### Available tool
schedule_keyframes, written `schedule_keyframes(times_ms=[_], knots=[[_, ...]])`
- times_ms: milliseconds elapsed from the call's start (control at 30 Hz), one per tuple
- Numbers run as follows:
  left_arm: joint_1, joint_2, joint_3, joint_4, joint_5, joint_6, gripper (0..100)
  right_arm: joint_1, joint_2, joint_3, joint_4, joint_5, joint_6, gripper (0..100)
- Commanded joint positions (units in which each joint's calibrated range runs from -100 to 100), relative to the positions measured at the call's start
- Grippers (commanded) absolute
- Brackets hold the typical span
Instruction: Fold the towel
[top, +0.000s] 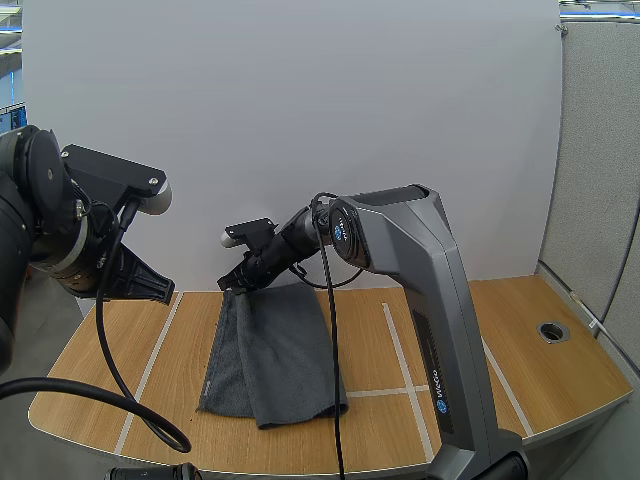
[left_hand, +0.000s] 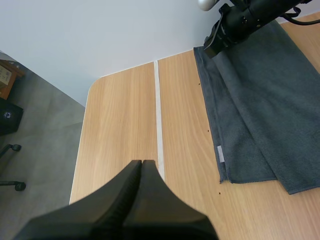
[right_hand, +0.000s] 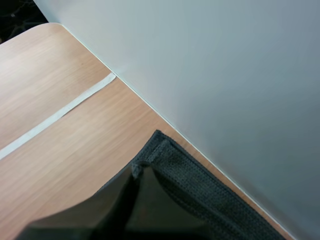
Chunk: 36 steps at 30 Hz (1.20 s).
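One dark grey towel on one wooden table, left of centre, long side running from the far edge toward the near edge. Folded along its length – two layers visible, the narrower one peeking out on the left.

Two robot arms, two tools.

Right tool down at the towel's far left corner, close to the white wall behind the table. In the right wrist view, fingers closed tight, pinching the hemmed edge of the towel just short of its corner, with bare table beside it.

Left tool raised above the table's left edge, well apart from the towel. In the left wrist view, fingers pressed together into one dark wedge, gripping nothing – below them bare table and one white tape strip. Farther off in that view, the towel lying flat, the right tool at its far corner.

One round hole in the table near its right edge.
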<state>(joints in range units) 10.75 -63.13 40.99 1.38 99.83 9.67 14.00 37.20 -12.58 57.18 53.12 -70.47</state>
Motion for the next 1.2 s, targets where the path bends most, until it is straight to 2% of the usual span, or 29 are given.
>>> schedule_keyframes(times_ms=[0, 300, 800, 867, 933, 1000, 1067, 1167], knots=[[0.07, 0.2, 0.2, -0.7, 0.2, -0.2, 0, 0.7, -0.3, -0.7, 0.1, -2.5, -0.3, 0], [0.07, 0.2, 0.2, -0.8, 0.2, -0.2, 0, 2.6, -0.3, -0.7, -0.4, -6.9, -0.3, 0], [0.07, 0.2, 0.2, -0.8, 0.2, -0.2, 0, 2.6, -0.3, -0.7, -0.4, -8.3, -0.2, 0], [0.07, 0.2, 0.2, -0.8, 0.2, -0.2, 0, 2.6, -0.3, -0.7, -0.4, -8.3, -0.1, 20], [0.07, 0.2, 0.2, -0.8, 0.2, -0.2, 0, 2.6, -0.6, -0.7, -0.4, -7.2, 0.0, 48], [0.07, 0.2, 0.2, -0.8, 0.2, -0.2, 0, 2.6, -1.1, -0.7, -0.5, -6.3, 0.0, 68], [0.07, 0.2, 0.2, -0.8, 0.2, -0.2, 0, 2.6, -2.3, -0.7, -0.9, -4.5, 0.1, 81], [0.07, 0.2, 0.2, -0.8, 0.2, -0.2, 0, 2.2, -5.1, -0.7, -1.8, 0.0, 0.9, 82]])
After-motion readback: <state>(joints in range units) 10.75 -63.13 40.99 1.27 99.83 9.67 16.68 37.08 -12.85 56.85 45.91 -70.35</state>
